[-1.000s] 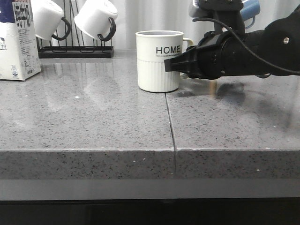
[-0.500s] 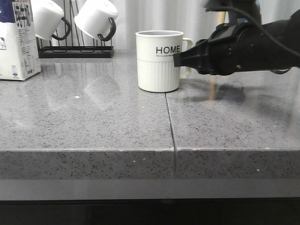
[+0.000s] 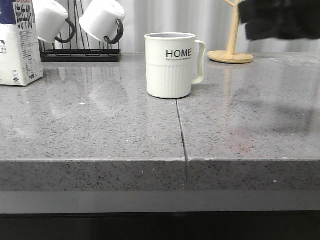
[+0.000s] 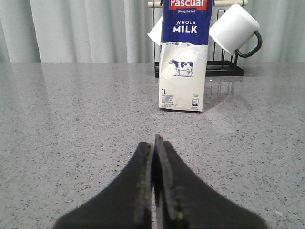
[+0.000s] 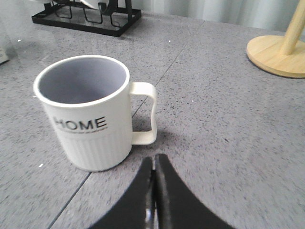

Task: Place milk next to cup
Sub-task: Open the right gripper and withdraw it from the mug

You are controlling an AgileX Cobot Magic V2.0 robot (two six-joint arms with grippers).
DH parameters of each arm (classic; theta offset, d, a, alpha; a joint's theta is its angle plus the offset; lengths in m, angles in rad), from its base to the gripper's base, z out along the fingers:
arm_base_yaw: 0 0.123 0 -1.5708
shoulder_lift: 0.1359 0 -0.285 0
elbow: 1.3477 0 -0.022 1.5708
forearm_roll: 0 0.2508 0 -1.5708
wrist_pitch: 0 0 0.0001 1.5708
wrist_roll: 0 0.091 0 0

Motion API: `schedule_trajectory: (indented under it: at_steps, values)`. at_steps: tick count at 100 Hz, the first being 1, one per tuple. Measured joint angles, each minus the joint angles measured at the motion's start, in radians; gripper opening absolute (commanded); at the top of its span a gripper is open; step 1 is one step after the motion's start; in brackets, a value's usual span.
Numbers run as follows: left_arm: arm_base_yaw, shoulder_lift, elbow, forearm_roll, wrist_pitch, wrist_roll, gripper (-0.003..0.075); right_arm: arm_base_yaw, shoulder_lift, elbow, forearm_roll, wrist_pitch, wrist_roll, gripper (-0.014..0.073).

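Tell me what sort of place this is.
Probably a kitchen counter, or a mock-up of one: a speckled grey stone worktop, a black mug rack holding white mugs, a carton of milk and a HOME cup.

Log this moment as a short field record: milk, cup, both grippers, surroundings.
milk: tall white carton with dark blue top, upright on the grey counter, far left, ungrasped
cup: cream ribbed "HOME" mug, upright, empty, handle toward the robot's right, well apart from the milk
left gripper: shut, empty, pointed at the milk
right gripper: shut, empty, raised near the cup
behind: black rack holding white mugs; wooden stand
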Motion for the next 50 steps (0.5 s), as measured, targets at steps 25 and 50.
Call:
schedule_trajectory:
  at_steps: [25, 50]
  values:
    - [0.000, 0.000, 0.000, 0.000, 0.000, 0.000, -0.0020, 0.000, -0.270, 0.004, 0.000, 0.302, 0.000, -0.0065]
    - [0.000, 0.000, 0.000, 0.002, 0.000, 0.000, -0.0020, 0.000, -0.506, 0.018, 0.000, 0.501, 0.000, -0.0065]
